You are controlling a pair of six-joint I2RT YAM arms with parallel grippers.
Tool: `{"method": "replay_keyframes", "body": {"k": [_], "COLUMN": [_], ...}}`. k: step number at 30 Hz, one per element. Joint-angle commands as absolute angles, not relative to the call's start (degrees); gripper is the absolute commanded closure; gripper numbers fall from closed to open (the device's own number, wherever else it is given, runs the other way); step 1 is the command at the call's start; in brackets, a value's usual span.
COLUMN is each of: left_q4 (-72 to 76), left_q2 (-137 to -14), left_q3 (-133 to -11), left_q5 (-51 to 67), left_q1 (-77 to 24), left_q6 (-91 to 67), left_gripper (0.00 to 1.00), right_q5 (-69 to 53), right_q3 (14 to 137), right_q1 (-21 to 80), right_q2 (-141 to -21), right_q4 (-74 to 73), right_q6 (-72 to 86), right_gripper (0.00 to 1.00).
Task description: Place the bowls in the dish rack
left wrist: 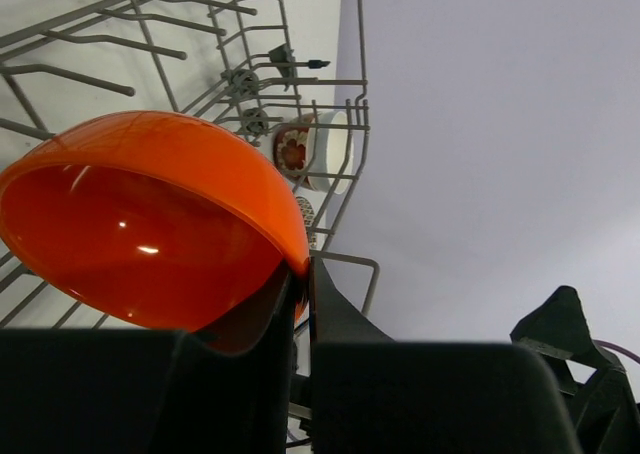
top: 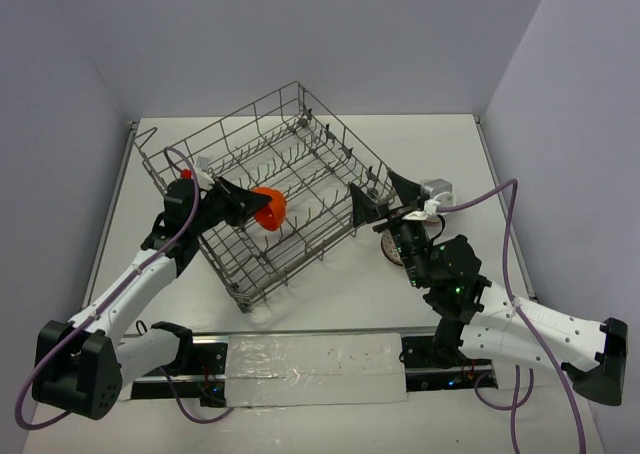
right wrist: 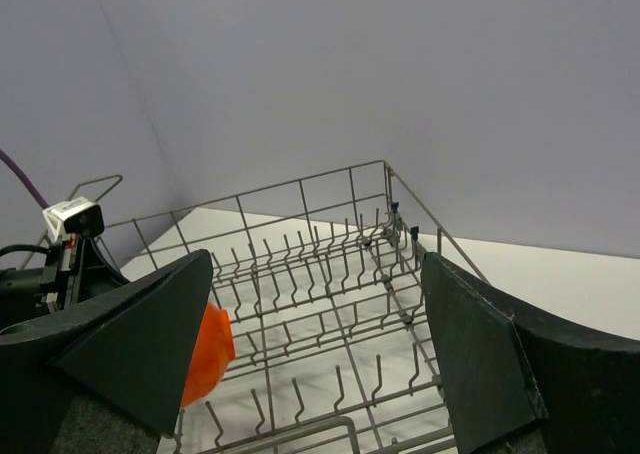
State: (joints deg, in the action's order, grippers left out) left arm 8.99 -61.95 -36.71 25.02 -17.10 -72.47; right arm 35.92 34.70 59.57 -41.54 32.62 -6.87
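Note:
The grey wire dish rack stands tilted across the middle of the table. My left gripper is inside it, shut on the rim of the orange-red bowl, which it holds tilted above the tines. In the left wrist view the bowl fills the left side, its rim pinched at my gripper. My right gripper is open and empty at the rack's right side. A patterned bowl lies on the table under my right arm, partly hidden. A bowl with a red patterned outside shows beyond the rack wires.
The right wrist view looks into the rack with its rows of upright tines; the orange-red bowl shows behind the left finger, and the right gripper is spread wide. Grey walls enclose the table on three sides.

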Motion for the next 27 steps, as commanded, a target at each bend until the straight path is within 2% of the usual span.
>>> {"method": "replay_keyframes", "body": {"k": [1,16,27], "left_q4": [4.0,0.9,7.5], "left_q2": [-60.4,-64.1,-66.5], "left_q3": [-39.1,-41.9,-40.9], "left_q5": [23.1,21.5,24.0], "left_q1": [-17.2,-17.4,-17.6], "left_q6": [-69.3,-67.7,-68.5], "left_gripper": [1.0,1.0,1.0], "right_q5": [35.7,30.4,27.8], "right_q3": [34.4,38.2,39.5], "right_q1": [59.3,59.2,58.9], "right_q2": [-40.9,-42.2,-43.2], "right_q4": [33.6,27.5,25.6], "right_q6": [-6.2,-5.0,-4.4], "right_gripper": [0.08,0.08,0.08]}}
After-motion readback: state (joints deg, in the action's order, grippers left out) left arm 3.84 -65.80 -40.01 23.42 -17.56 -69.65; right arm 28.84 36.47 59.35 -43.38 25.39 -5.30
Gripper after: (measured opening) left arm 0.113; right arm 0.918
